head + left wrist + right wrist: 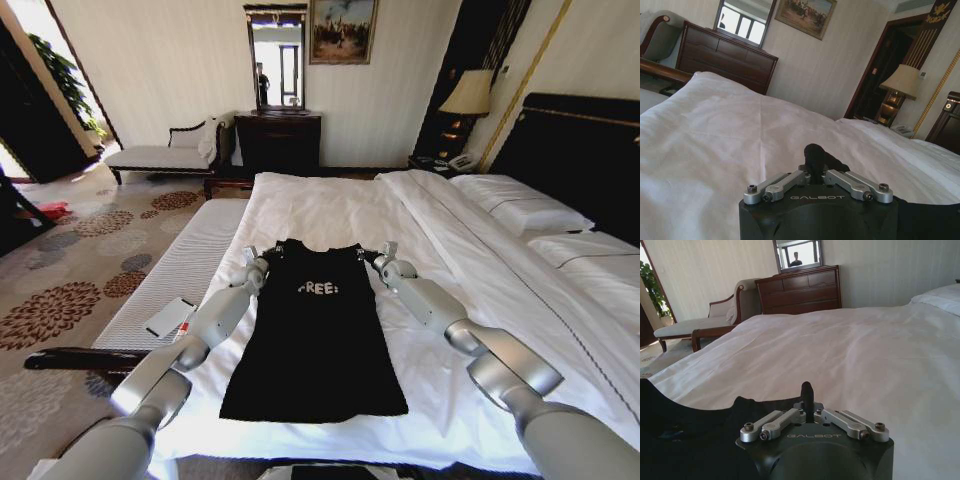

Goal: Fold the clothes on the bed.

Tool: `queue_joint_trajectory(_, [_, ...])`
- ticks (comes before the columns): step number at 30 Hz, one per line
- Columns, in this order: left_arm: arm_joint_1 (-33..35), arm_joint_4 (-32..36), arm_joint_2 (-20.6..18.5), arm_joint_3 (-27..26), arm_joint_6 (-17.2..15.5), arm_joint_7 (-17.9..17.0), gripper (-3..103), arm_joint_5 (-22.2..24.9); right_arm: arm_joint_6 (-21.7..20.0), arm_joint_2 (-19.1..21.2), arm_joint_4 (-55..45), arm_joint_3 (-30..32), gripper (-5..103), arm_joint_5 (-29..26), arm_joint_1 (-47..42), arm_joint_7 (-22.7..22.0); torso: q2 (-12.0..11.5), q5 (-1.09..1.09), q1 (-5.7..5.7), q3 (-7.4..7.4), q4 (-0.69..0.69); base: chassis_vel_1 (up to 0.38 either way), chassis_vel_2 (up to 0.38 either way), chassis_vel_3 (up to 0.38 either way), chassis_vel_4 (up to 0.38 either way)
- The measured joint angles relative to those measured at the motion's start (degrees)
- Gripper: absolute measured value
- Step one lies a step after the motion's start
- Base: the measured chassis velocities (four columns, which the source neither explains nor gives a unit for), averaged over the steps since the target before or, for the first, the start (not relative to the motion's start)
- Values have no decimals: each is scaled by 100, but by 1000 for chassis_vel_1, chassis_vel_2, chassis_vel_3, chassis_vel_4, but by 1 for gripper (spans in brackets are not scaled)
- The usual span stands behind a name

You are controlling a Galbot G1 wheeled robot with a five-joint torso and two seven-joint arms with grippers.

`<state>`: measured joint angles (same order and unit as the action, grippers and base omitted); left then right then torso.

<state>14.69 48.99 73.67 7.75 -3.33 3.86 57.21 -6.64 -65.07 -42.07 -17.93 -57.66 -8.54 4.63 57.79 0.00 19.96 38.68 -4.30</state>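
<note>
The clothes [315, 340], a black sleeveless top with white lettering, lie flat on the white bed [330, 210], hem toward me. My left gripper [255, 262] sits at the top's left shoulder strap and my right gripper [380, 257] at the right strap. In the left wrist view the left gripper [813, 152] is shut with a bunch of black fabric [837, 165] pinched between its tips. Seen from the right wrist, the right gripper [806, 392] is shut at the edge of the black fabric [700, 425].
White pillows [520, 210] and a dark headboard [585, 150] lie to the right. A white padded bench [185, 265] with a small white device [170, 316] runs along the bed's left side. A dark dresser [280, 140] and a chaise [165, 155] stand by the far wall.
</note>
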Motion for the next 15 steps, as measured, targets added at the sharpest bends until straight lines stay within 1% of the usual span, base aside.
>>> queue_joint_trajectory(6, [-225,-238,92,35,0,34,1,35,109,-104,247,-15,1,-23,132,-41,0,0,0,0,-1,0,0,0,0])
queue_joint_trajectory(10, [-543,-607,211,150,6,145,1,97,253,-285,512,-25,1,-32,257,-43,0,0,0,0,-3,0,0,0,0])
queue_joint_trajectory(12, [-597,-671,229,176,10,164,1,117,292,-332,581,-26,1,-33,289,-43,0,0,0,0,-2,0,0,0,0])
queue_joint_trajectory(15, [-851,-977,313,355,49,248,1,190,373,-510,856,-26,1,-34,421,-30,0,0,0,0,2,0,0,0,0])
